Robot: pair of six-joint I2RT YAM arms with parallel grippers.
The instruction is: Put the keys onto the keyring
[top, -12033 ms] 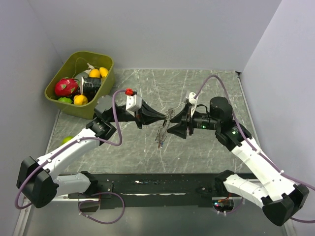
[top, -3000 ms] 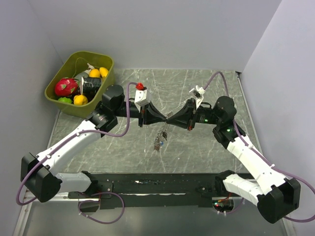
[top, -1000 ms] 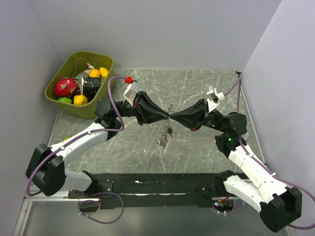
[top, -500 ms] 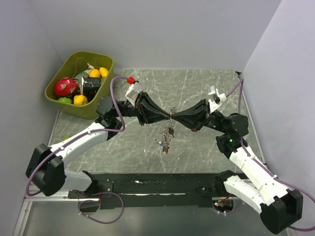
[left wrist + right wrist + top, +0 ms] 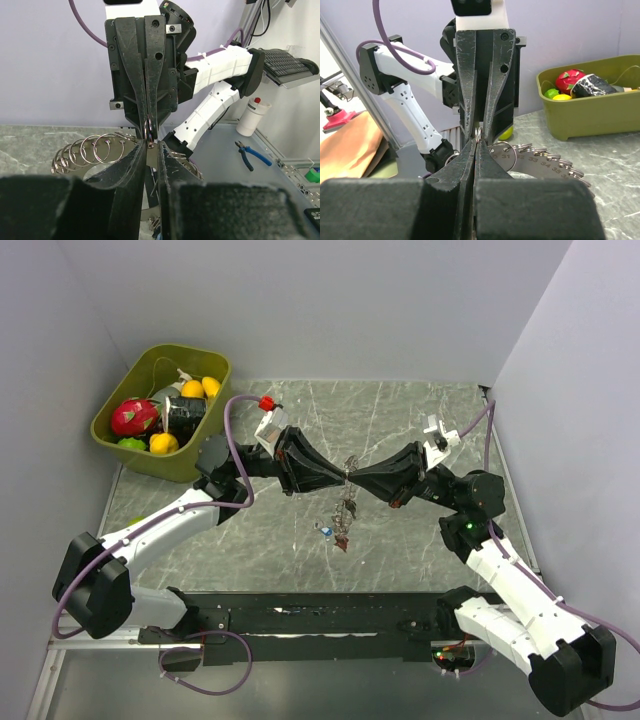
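Tip to tip on the thin, silver-fanned metal keyring (image 5: 535,162), near the tiny blue-headed key (image 5: 325,531), my slightly open left pincer (image 5: 149,145) and shut right pincer (image 5: 476,145) must pry its coil gently, never tugging.

Overhead, at frame centre, the keys (image 5: 344,512) hang as a tiny dark cluster, too small to count or tell apart. In the right wrist view, the right gripper (image 5: 476,142), a dark blur across the bottom, hides the lower part of the keyring (image 5: 545,162). The green bin (image 5: 590,117) is cut off at right.
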